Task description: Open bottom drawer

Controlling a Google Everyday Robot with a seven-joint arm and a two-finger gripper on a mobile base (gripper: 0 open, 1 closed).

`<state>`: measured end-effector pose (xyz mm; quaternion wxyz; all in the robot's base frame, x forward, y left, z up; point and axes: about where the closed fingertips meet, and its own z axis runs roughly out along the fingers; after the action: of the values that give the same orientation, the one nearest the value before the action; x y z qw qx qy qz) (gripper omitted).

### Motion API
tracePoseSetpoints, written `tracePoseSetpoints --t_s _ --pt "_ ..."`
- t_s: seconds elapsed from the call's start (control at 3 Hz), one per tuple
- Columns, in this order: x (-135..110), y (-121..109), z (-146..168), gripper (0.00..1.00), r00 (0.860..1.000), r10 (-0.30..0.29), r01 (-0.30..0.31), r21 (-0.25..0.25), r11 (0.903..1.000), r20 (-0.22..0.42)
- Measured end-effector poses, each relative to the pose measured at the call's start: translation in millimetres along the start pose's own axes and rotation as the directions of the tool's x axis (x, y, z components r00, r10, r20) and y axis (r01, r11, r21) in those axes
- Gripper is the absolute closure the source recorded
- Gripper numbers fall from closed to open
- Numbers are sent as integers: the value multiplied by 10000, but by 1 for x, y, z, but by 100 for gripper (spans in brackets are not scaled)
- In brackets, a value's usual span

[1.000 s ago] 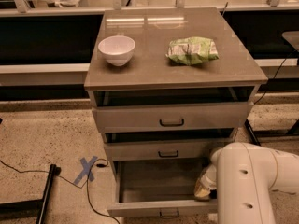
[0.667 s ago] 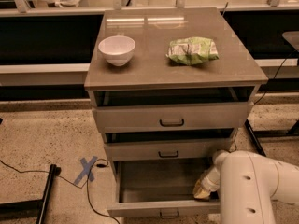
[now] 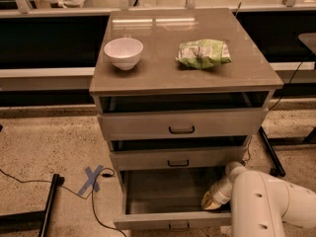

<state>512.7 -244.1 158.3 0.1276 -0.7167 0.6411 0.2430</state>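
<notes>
The bottom drawer [image 3: 163, 194] of the grey cabinet is pulled far out, showing a plain grey inside. Its narrow front [image 3: 148, 224] sits at the lower edge of the view with a small dark loop handle [image 3: 178, 226] at centre. My white arm [image 3: 266, 206] comes in from the lower right. The gripper [image 3: 213, 200] reaches down into the drawer's right side, near the inner wall. Its end looks tan and rounded.
The middle drawer [image 3: 177, 158] and the top drawer [image 3: 181, 124] stand slightly out. A white bowl [image 3: 123, 52] and a green snack bag [image 3: 203, 53] lie on the cabinet top. A blue tape cross [image 3: 91, 178] and black cables mark the floor at left.
My arm has shifted a little down. The bottom drawer stays pulled out.
</notes>
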Motion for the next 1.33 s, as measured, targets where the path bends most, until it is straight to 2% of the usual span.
tracePoseSetpoints --t_s 0.67,1.0,1.33 --pt "-2 2 25 100 9972 -236 224 167 9996 709" --pt "-11 9 26 100 9958 -349 354 -46 9994 846" --pt "-14 29 18 100 9934 -45 80 -301 9995 1149"
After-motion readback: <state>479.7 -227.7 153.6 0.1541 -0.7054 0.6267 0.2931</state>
